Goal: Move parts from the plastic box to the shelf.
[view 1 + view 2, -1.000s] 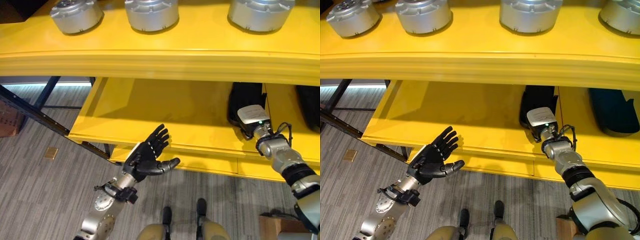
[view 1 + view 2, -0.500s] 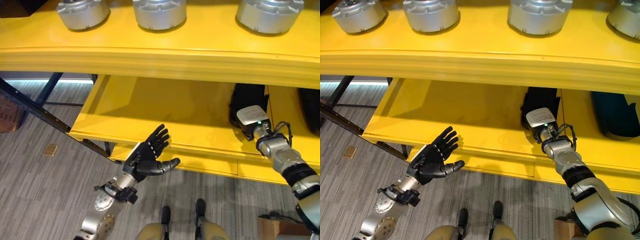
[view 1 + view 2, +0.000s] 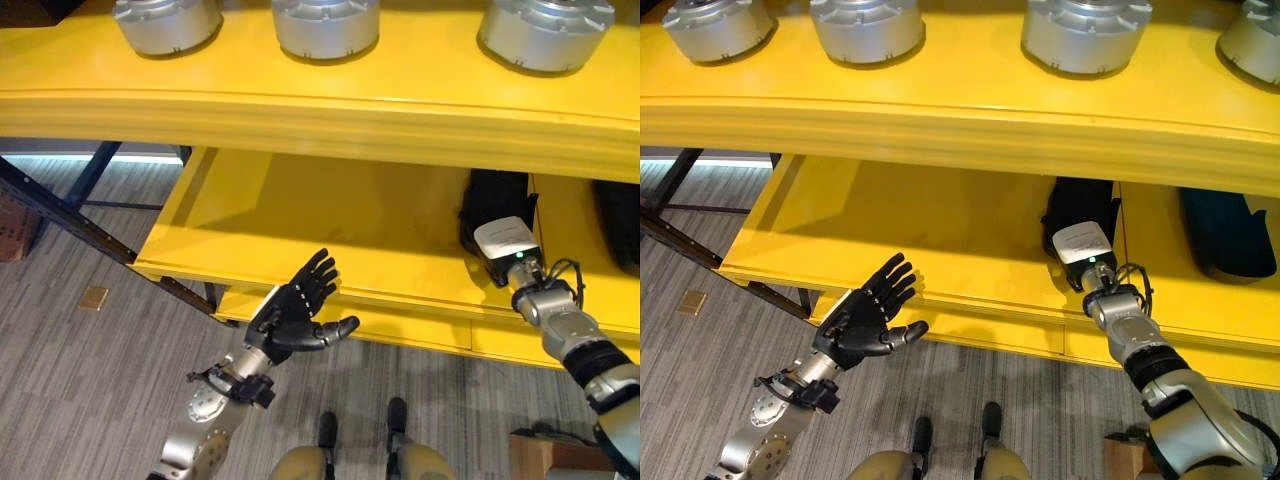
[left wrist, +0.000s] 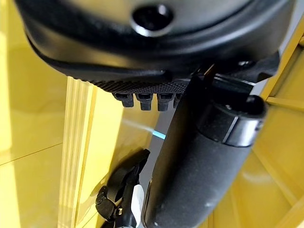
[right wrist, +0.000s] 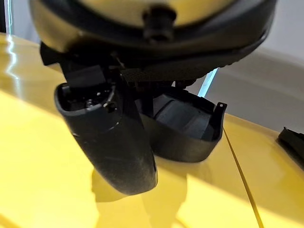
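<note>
Black part [image 5: 183, 126] on shelf [image 3: 940, 225] (right hand [image 5: 114, 137] beside)

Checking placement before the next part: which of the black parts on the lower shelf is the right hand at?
The black part just left of the shelf's divider seam; the right hand reaches onto it. The other black part lies alone further right.

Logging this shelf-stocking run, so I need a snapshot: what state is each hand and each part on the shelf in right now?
Left hand: open, fingers spread, held in front of the lower shelf, holding nothing.
Right hand: reached in over the lower shelf at a black part; grip cannot be told.
Black part: resting on the lower shelf.
Second dark part: lying on the lower shelf, untouched.
Silver round parts: standing in a row on the upper shelf.
</note>
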